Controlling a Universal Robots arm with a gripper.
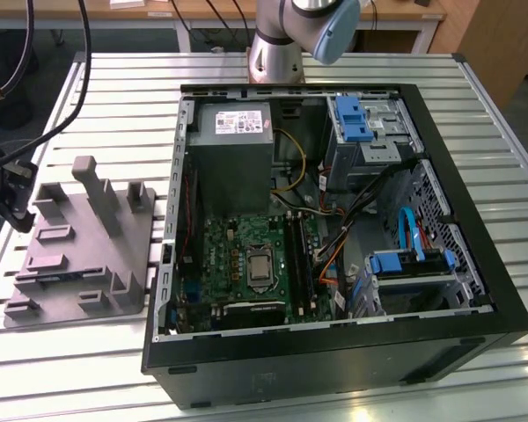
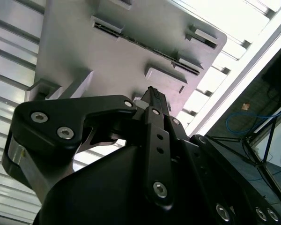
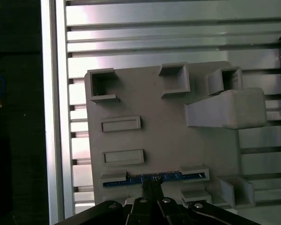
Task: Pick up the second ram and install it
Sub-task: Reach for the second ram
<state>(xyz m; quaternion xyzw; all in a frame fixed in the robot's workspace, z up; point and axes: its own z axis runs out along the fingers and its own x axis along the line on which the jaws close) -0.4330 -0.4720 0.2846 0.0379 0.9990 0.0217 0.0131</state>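
The second ram [image 3: 171, 176] stands on edge in a slot near one side of the grey fixture block [image 3: 164, 122], its thin top edge showing blue-green. It also shows as a dark line [image 2: 131, 40] across the block [image 2: 84, 51] in the second wrist view. My gripper [image 3: 152, 187] hovers over the middle of the stick. In the second wrist view its tip [image 2: 152, 93] lies short of the stick, so it looks apart from it. In the exterior view the fixture block [image 1: 79, 246] lies on the slatted table at the left, beside the open computer case.
The open computer case [image 1: 334, 352] fills the middle and right of the exterior view, with the motherboard [image 1: 246, 264] and its long memory slots [image 1: 297, 255] inside. The arm's base [image 1: 282, 44] stands behind the case. A tall post [image 3: 227, 110] rises from the fixture. Cables [image 1: 9, 167] hang at the left edge.
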